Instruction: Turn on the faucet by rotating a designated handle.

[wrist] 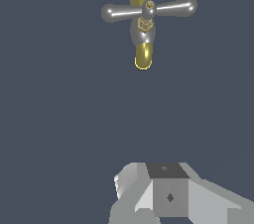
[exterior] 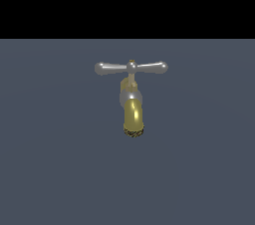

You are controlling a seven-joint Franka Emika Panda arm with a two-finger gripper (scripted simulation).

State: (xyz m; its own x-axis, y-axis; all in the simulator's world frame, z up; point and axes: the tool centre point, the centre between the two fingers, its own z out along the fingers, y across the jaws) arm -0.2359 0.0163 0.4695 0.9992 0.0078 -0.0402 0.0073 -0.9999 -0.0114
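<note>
Exterior view shows the faucet (exterior: 133,112) alone on a flat slate-grey floor (exterior: 50,169), its brass spout curving down toward the camera to a dark speckled tip. Across its top lies the handle (exterior: 131,67), a silver crossbar running level from the exterior view's left to its right, centred on a thin brass stem. No arm appears there. Wrist view looks down on the faucet (wrist: 143,49) and handle (wrist: 149,9), well apart from the grey gripper (wrist: 171,196) body at the frame's edge; its fingers are seemingly out of sight, so I cannot tell whether they are spread or pressed together.
</note>
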